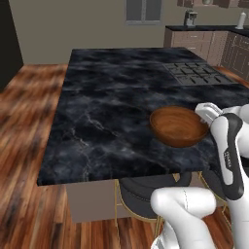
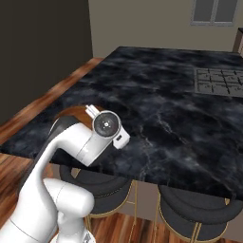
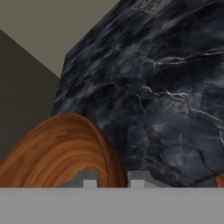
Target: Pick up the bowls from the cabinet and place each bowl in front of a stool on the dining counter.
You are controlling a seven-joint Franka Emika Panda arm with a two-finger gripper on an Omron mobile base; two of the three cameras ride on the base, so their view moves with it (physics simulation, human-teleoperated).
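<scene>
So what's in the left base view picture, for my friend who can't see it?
A white robot arm's gripper holds a shiny reddish-brown wooden bowl by its rim, tilted over a big black marble counter. A black cooktop is set in the counter farther back, and dark round stools sit under its near edge.

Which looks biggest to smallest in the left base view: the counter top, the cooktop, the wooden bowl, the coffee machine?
1. Counter top
2. Wooden bowl and cooktop: alike in apparent size; the bowl is nearer the camera, so I won't rank them.
3. Coffee machine, small partly because it stands far back.
</scene>
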